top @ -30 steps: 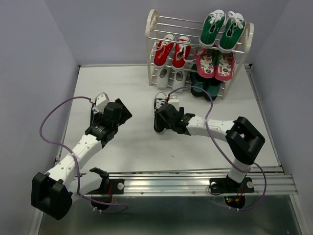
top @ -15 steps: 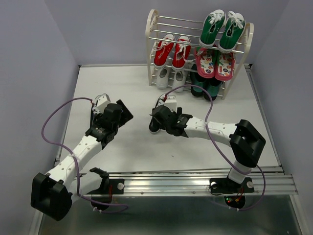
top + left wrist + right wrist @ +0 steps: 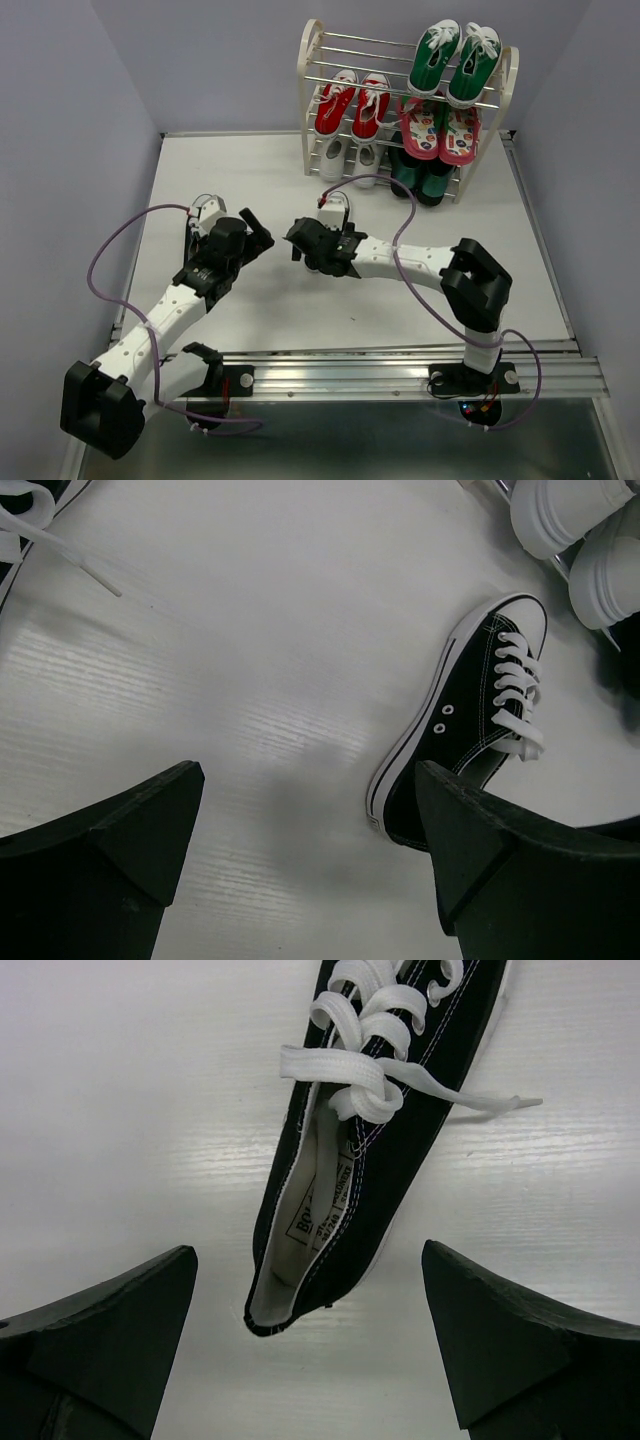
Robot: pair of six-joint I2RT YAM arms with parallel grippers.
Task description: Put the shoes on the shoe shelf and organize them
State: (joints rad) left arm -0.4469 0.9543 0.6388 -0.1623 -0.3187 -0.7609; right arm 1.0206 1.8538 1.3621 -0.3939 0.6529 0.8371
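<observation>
Cream-white and rod-built, the shoe shelf (image 3: 304, 100) stands at the far edge of the table (image 3: 250, 170), right of centre. Its top tier holds the green sneakers (image 3: 455, 60) on the right, and the rods to their left show bare. One tier down, the red shoes (image 3: 352, 105) sit on the left and the pink patterned shoes (image 3: 440, 130) on the right. Below them are the white shoes (image 3: 348, 158) on the left and the dark green boots (image 3: 420, 180) on the right.

One black shoe (image 3: 370, 1130) lies on the table near the shelf, its toe towards the white pair. The right gripper (image 3: 305, 1252) hangs over its heel end with fingers wide apart, one on each side of the shoe (whether they touch it cannot be told). In the overhead view this gripper covers the shoe. The left gripper (image 3: 305, 775) is just to the left, its fingers also spread, with mostly bare table between them. The second black shoe (image 3: 22, 502) shows at the corner of the left wrist view, a lace trailing from it onto the table.

Bare white table runs left of the shelf to the far left corner, and along the near strip before the arm bases. A purple cable (image 3: 110, 250) loops out over the left edge.
</observation>
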